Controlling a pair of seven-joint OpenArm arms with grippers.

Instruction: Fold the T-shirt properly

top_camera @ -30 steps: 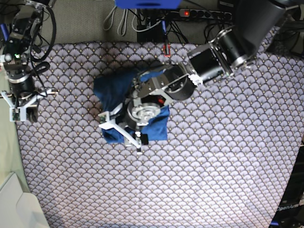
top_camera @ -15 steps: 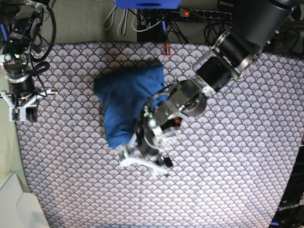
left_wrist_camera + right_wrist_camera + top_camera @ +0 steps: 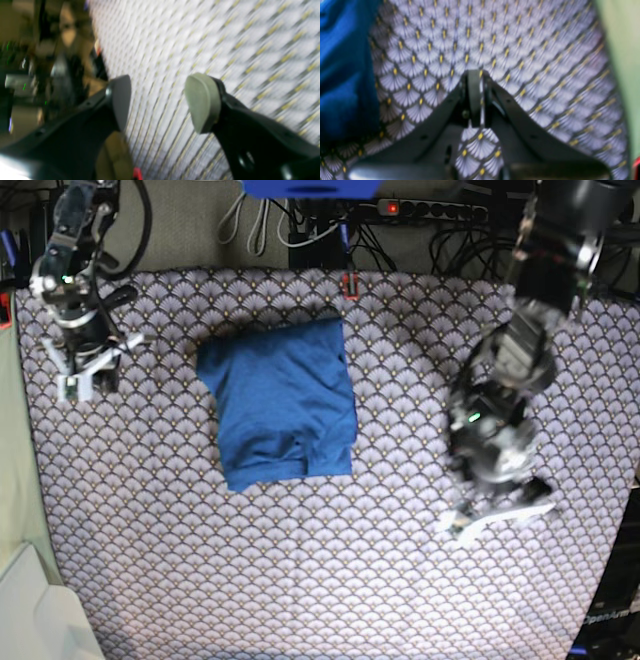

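The blue T-shirt [image 3: 283, 403] lies folded into a compact rectangle on the scallop-patterned cloth [image 3: 330, 570], left of the middle in the base view. Its edge also shows at the left of the right wrist view [image 3: 342, 70]. My left gripper [image 3: 497, 515] is far to the shirt's right over bare cloth; in the left wrist view [image 3: 157, 102] its jaws stand apart and hold nothing. My right gripper [image 3: 88, 370] is at the far left, well apart from the shirt; in the right wrist view [image 3: 476, 75] its fingers are pressed together and empty.
Cables and a power strip [image 3: 420, 210] lie beyond the cloth's far edge. A pale green surface [image 3: 15, 480] borders the cloth on the left, with a white object [image 3: 35, 610] at the bottom-left corner. A small red item [image 3: 350, 283] sits at the far edge.
My left arm has let go of the shirt and swung away to the right side of the cloth. The shirt now lies uncovered and folded. My right gripper has come down a little and shifted slightly right.
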